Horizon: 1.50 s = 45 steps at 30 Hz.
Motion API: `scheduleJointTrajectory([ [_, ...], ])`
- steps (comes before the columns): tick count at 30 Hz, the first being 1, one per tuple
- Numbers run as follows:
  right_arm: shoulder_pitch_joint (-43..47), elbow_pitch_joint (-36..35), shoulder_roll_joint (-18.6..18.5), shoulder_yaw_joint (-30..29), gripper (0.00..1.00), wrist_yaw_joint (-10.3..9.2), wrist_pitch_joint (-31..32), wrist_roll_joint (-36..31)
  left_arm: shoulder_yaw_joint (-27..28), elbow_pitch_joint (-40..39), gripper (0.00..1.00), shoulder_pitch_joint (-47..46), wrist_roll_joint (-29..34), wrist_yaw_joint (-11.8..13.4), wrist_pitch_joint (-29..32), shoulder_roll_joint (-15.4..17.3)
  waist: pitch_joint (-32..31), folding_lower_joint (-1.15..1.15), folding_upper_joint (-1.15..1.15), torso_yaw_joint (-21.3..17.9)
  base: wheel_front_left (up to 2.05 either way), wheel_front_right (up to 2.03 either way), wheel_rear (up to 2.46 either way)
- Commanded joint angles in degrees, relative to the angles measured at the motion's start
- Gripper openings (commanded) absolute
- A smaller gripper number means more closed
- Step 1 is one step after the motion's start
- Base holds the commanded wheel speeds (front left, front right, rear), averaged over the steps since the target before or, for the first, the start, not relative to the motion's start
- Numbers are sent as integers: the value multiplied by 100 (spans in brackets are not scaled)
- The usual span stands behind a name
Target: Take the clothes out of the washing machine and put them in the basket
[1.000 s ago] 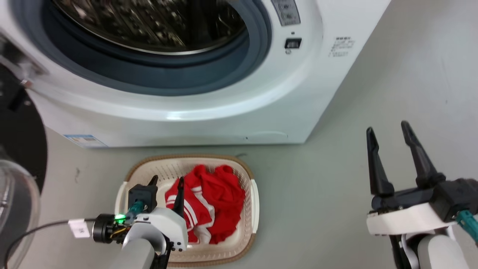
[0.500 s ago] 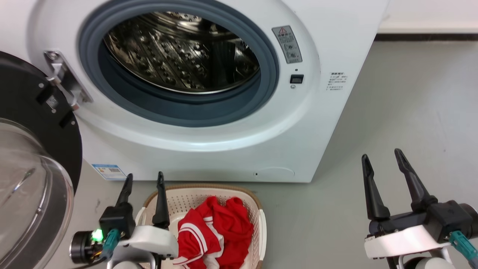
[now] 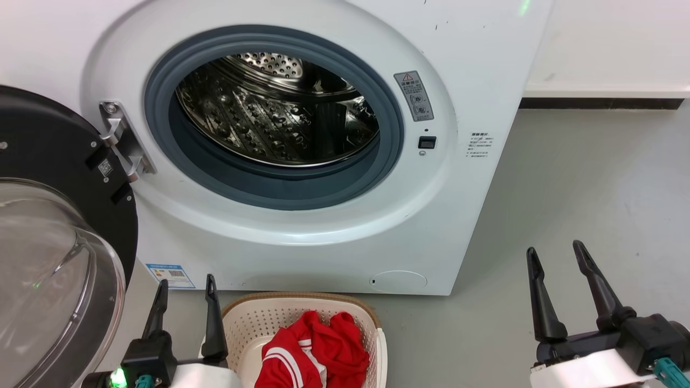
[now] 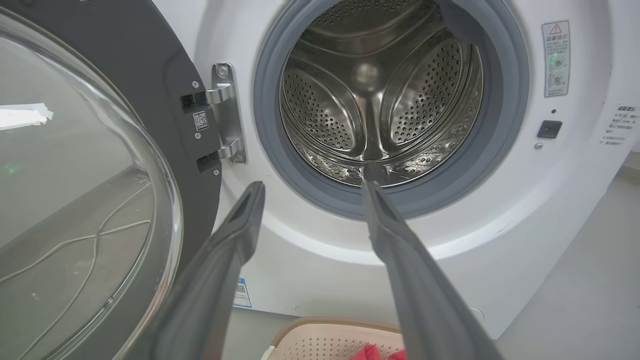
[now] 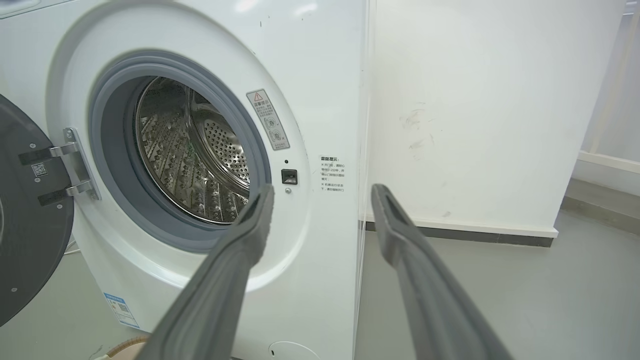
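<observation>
Both red clothes (image 3: 318, 353) sit in the basket (image 3: 257, 322), just near the washing machine (image 3: 323, 242). Left claw (image 3: 186, 280) and right claw (image 3: 554, 247) are spread, empty. I'd double-check the drum (image 3: 269, 121) before quitting.

My left gripper (image 3: 185, 281) and right gripper (image 3: 554, 248) have long tapering dark fingers (image 3: 542, 302), black mounts (image 3: 652, 334), white shells (image 3: 587, 372), teal plugs (image 3: 667, 372) and a green light (image 3: 115, 377).

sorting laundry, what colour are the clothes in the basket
Clothes: red with white stripes; best in head view.
</observation>
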Motion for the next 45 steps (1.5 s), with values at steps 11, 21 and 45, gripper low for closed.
scheduleJointTrajectory([
  [11,311,15,8,-44,100,-4,-13,84,94,-65,100,302,243,-62,-15,-50,-196,1,0,-55,0,0,0],
  [21,385,63,8,-18,100,-4,-13,130,142,-16,100,376,334,-112,-15,-58,-271,1,0,-114,0,0,0],
  [45,333,324,-21,42,0,0,87,565,220,365,0,300,-59,-199,163,-54,-272,1,0,-130,0,0,0],
])
